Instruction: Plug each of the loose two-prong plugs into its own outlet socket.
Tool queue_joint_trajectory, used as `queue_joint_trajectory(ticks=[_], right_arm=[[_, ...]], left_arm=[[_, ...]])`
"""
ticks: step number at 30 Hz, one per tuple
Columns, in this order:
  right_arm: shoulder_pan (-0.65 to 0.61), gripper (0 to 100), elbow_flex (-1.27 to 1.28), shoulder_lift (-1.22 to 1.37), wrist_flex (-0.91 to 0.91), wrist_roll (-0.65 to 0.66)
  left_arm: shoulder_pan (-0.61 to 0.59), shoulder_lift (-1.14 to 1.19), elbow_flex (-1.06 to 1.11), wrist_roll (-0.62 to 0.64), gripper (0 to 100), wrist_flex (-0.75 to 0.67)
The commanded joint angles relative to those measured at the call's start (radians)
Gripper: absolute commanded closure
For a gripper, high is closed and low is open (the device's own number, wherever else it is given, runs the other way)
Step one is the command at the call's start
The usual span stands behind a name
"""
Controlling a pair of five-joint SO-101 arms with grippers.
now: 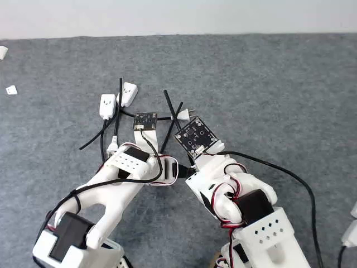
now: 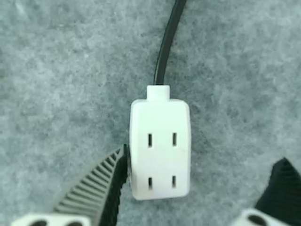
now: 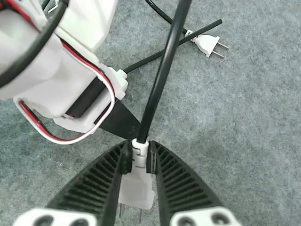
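A white outlet socket [image 2: 160,146] with two pairs of slots lies flat on the grey carpet, its black cord running away from it. My left gripper [image 2: 203,159] stands open over it, one ribbed finger [image 2: 106,181] touching the socket's side and the other well apart. My right gripper [image 3: 139,150] is shut on a white two-prong plug [image 3: 136,188]. That plug's black cord [image 3: 157,80] leads away past the left arm [image 3: 51,52]. A second loose plug [image 3: 206,45] [image 1: 184,115] lies beyond. Two more white sockets [image 1: 107,106] [image 1: 128,94] sit at the back left.
Black cords [image 1: 170,114] cross between the two arms [image 1: 128,167] [image 1: 228,184], which are close together. Another white plug [image 1: 111,148] lies beside the left arm. Small white pieces [image 1: 11,89] sit at the far left, and a white object [image 1: 350,231] at the right edge.
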Motion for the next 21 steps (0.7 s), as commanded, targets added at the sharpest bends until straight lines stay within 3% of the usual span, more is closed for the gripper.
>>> queue_joint_trajectory(ticks=[1, 5, 8, 10, 14, 19, 21], right_arm=[[0.012, 99.0, -0.031, -0.021, -0.007, -0.012], [0.012, 99.0, -0.031, -0.021, -0.007, -0.014], [0.012, 99.0, -0.031, -0.021, -0.005, -0.014], [0.01, 99.0, -0.029, -0.021, -0.008, -0.014], [0.005, 99.0, -0.029, -0.021, -0.004, -0.014], [-0.093, 99.0, -0.017, -0.021, -0.001, -0.012], [-0.125, 99.0, -0.012, -0.021, -0.002, -0.009]], left_arm=[[-0.051, -0.115, -0.025, -0.046, 56, 0.051], [-0.193, -0.278, 0.056, -0.192, 56, 0.117], [-0.325, -0.354, 0.163, -0.281, 56, 0.089], [-0.325, -0.393, 0.214, -0.316, 56, 0.078], [-0.275, -0.446, 0.251, -0.523, 57, 0.106], [-0.276, -0.436, 0.245, -0.66, 76, 0.095], [-0.272, -0.419, 0.26, -0.707, 76, 0.051]])
